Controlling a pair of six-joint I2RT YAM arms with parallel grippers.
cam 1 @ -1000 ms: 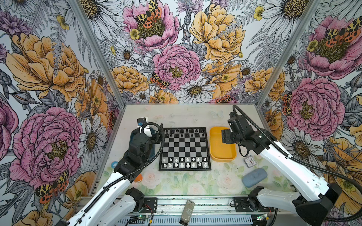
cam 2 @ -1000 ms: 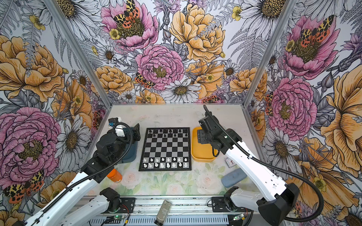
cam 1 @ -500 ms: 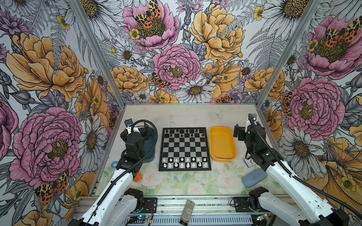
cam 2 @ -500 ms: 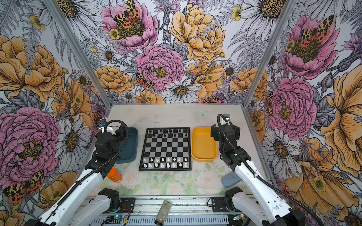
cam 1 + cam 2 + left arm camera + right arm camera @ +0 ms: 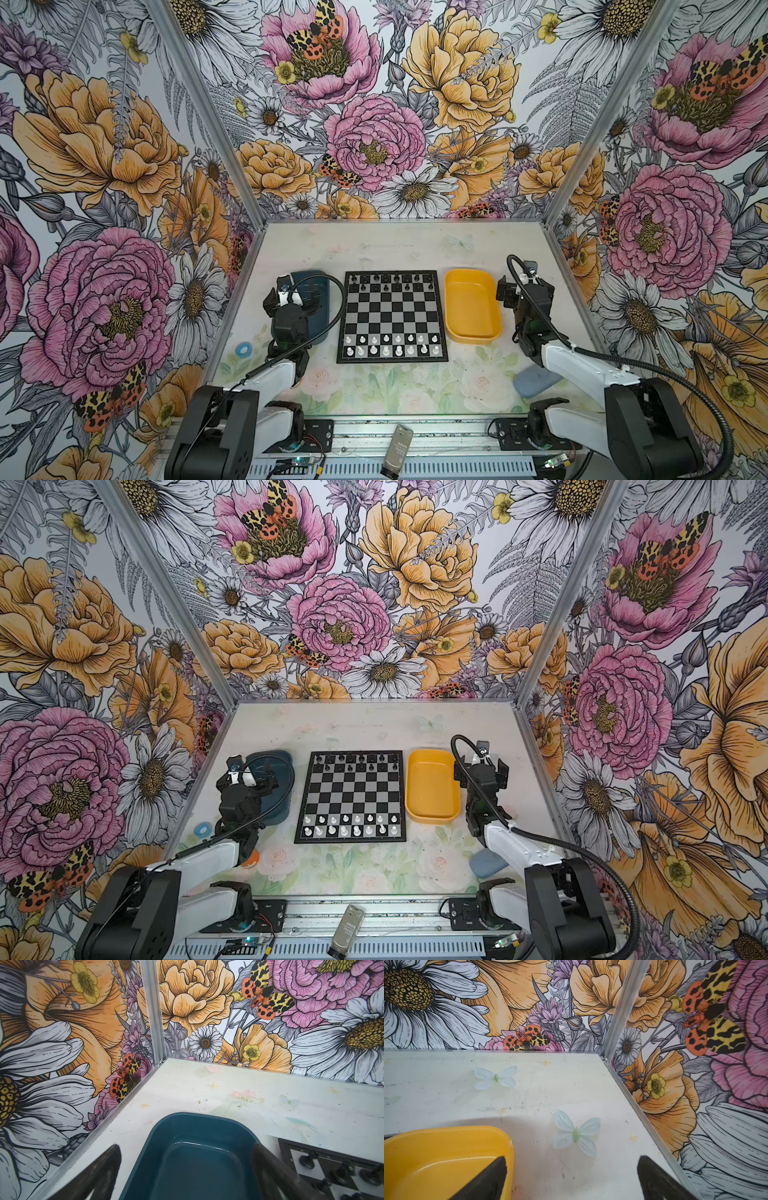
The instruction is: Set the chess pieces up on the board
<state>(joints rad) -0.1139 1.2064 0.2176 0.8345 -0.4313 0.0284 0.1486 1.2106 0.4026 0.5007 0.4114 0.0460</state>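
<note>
The board [image 5: 392, 311] [image 5: 351, 791] lies flat at the table's middle in both top views. Several white chess pieces [image 5: 392, 345] [image 5: 351, 825] stand in its two near rows, and small black pieces fill the two far rows. My left gripper [image 5: 291, 297] [image 5: 247, 781] [image 5: 185, 1151] hovers open over an empty dark blue tray [image 5: 187, 1114], left of the board. My right gripper [image 5: 524, 286] [image 5: 480, 771] [image 5: 572, 1162] stands open over bare table, just right of the empty yellow tray [image 5: 471, 305] [image 5: 436, 1157]. Neither holds anything.
A blue ring [image 5: 242, 349] and an orange object [image 5: 250, 859] lie near the left arm's base. A blue-grey pad [image 5: 536, 380] sits at the near right. Black pieces [image 5: 340, 1172] show at the board's corner in the left wrist view. Walls close in left, right and behind.
My right gripper has swung rightward off the yellow tray to the table beside it. Both arms have folded back toward their bases; the left gripper stays over the blue tray.
</note>
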